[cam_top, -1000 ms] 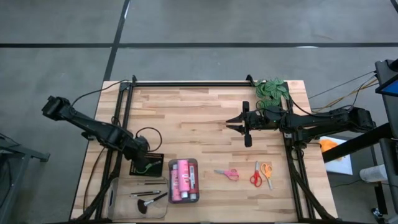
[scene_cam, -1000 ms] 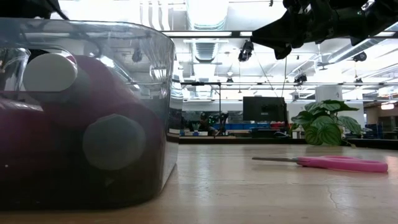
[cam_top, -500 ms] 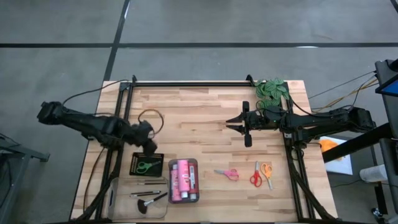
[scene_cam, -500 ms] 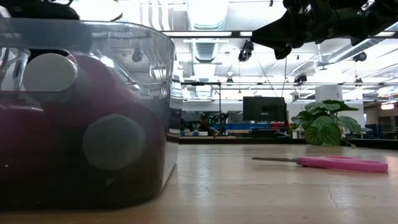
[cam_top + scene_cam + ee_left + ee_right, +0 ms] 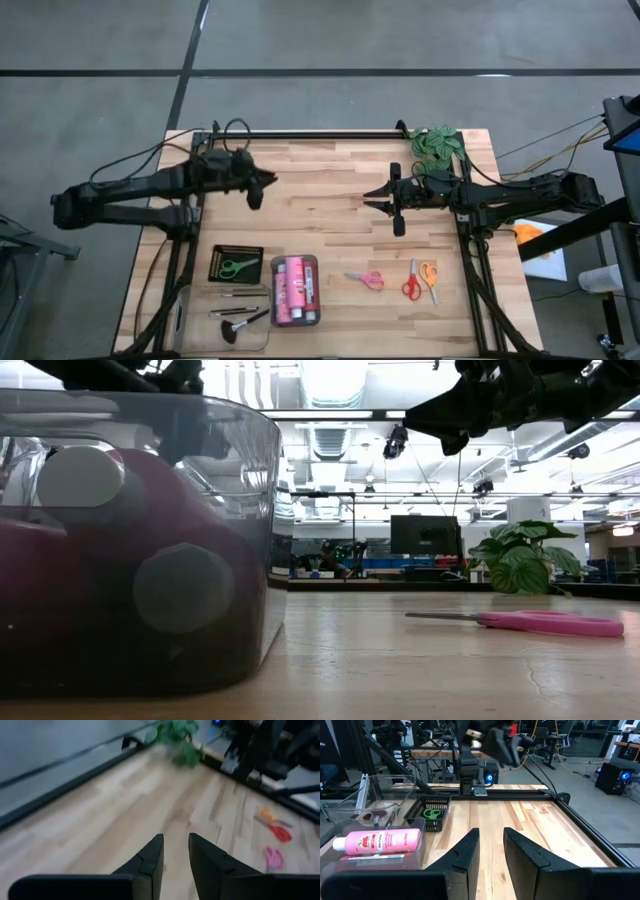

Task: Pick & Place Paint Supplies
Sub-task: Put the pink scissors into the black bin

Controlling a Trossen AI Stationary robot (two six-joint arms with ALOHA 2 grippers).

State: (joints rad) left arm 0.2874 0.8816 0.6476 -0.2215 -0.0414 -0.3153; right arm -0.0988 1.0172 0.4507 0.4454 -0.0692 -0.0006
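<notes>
My left gripper [image 5: 265,185] [image 5: 175,840] hangs open over bare wood at the far left of the table, pointing toward the right edge, with nothing between its fingers. My right gripper [image 5: 372,200] [image 5: 491,834] stands open above the table's middle, pointing left, also with nothing in it. Green scissors [image 5: 235,267] lie in a black tray [image 5: 222,255]. Pink paint bottles [image 5: 294,290] [image 5: 375,841] lie in a clear bin [image 5: 250,560]. Brushes [image 5: 238,318] lie in a clear tray at the near left. Pink scissors [image 5: 365,279], red scissors [image 5: 410,284] and orange scissors [image 5: 430,276] lie flat on the wood at the near right.
A green leafy plant [image 5: 437,143] sits at the far right corner. Black frame rails [image 5: 300,134] run along the far edge and both sides. Bare wood [image 5: 320,190] lies between the two grippers.
My left gripper has risen from the black tray with the green scissors and swung toward the far edge. It has tipped up from pointing down to nearly level, now facing the table's right. The green scissors stay in the tray.
</notes>
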